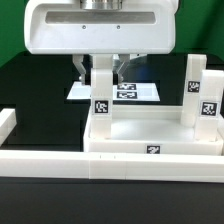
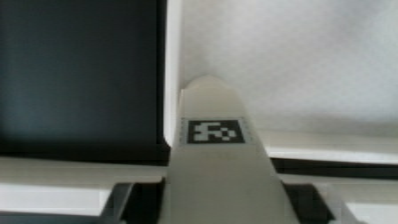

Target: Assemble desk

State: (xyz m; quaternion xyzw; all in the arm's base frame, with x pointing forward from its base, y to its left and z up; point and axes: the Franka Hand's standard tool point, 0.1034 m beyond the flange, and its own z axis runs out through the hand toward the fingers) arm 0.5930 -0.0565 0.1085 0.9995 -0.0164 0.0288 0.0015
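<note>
I see my gripper in the upper centre of the exterior view, its two fingers pinching the top of a white leg that stands upright at the left front corner of the tabletop. A second leg stands at the right rear corner, at the exterior view's right, well apart from the first. Behind them, in the middle of the frame, lies the marker board, partly hidden by the held leg. A long white border wall crosses the lower frame just in front of the tabletop. Each leg carries black-and-white tags; no readable writing. In the wrist view the leg fills the centre, its tag blurred, dark table beside it
</note>
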